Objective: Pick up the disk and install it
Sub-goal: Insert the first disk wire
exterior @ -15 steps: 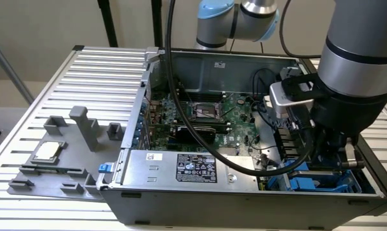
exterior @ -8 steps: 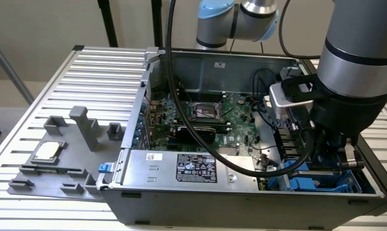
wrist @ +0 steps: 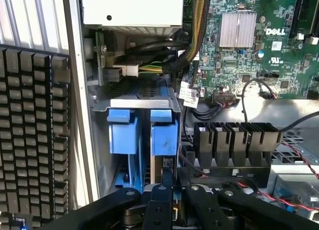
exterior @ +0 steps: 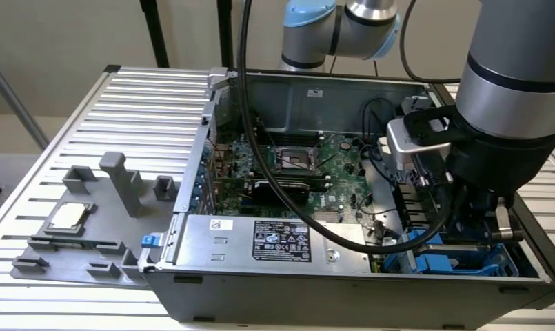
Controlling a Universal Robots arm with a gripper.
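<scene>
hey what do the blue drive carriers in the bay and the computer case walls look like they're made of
The blue drive carriers look like moulded plastic: uniform matte blue, with soft rounded edges and tabs. The computer case looks like sheet metal, probably steel, with a dull grey finish, thin folded edges and punched holes. The gripper sits just above the carriers; its black fingers have a satin sheen, but whether they are metal or plastic is unclear.

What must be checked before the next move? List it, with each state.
1. Computer case open on top: ok.
2. Claw lined up over the drive cage: ok.
3. Blue carrier sits in the cage, in line with the claw: ok.
4. Carrier pushed fully home: cannot tell.
5. Black cables lie beside the cage, not across the carrier: ok.
6. Claw's hold on the carrier: cannot tell.
</scene>
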